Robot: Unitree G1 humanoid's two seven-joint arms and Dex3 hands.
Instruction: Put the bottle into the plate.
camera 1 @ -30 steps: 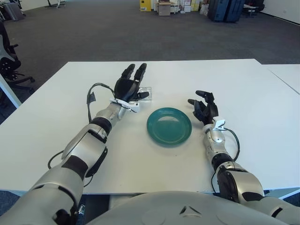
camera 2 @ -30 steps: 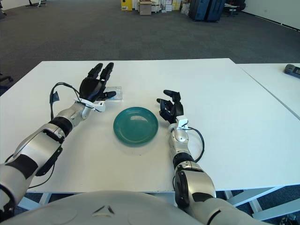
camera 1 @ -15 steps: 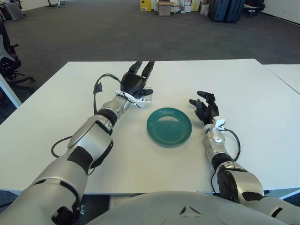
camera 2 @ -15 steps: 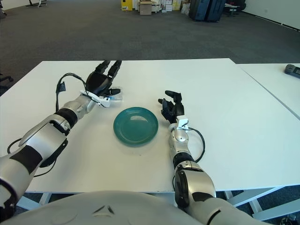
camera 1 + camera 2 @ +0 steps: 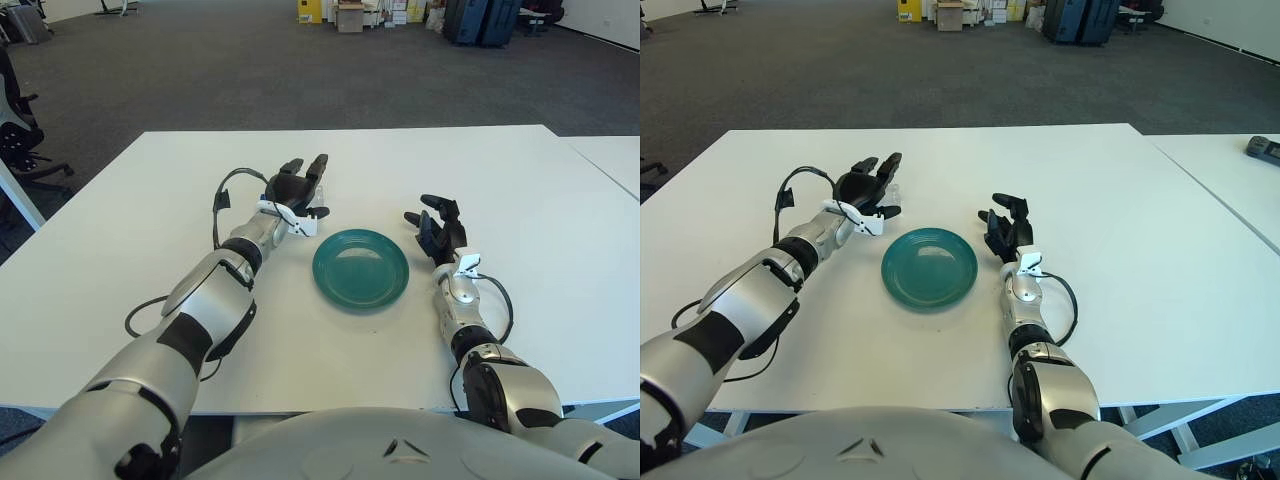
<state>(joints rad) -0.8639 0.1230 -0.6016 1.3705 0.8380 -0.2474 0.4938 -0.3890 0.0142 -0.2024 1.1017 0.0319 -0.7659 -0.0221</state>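
The left robot hand (image 5: 297,190) is laid over the clear bottle (image 5: 889,193), left of the green plate (image 5: 361,268); a grasp cannot be told. A dark object (image 5: 1262,148) is shown only in the right eye view. The right robot hand (image 5: 437,228) is held released.

Both arms are stretched forward, the left one reaching farther.

The left hand (image 5: 296,189) is at the end of an arm extended diagonally forward and toward the middle, palm turned down, its dark fingers (image 5: 318,166) pointing away from the body and only slightly bent. The right hand (image 5: 437,229) is closer to the body, the forearm pointing straight forward, fingers spread and curved loosely upward, holding nothing.
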